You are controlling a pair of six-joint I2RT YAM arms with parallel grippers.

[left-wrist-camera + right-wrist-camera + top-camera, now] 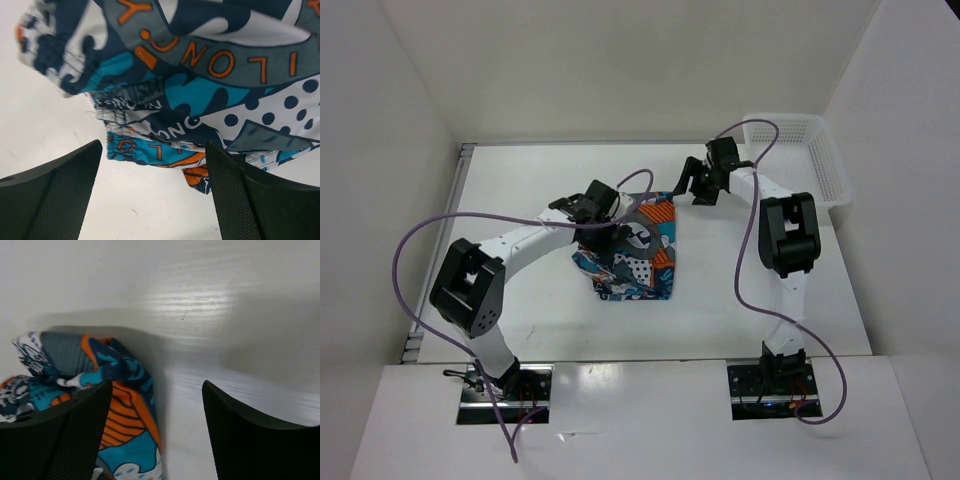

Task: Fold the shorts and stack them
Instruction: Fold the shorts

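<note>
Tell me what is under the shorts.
The shorts lie on the white table, which shows around their edges. Anything beneath the fabric is covered.

From where I stand the only lettering is in the print of the shorts (200, 90). Big orange capitals run along a grey band (225, 55) of the fabric; I can pick out an O, an N, an L and an I, with a Y further up, but the letters sit at an angle and I cannot make a sure word of them. The same sort of letters repeat in white outline on a navy strip (175, 127) and in orange on the teal hem (145, 150), and a small dark label (142, 92) sewn nearby carries pale print too blurred to read.
</note>
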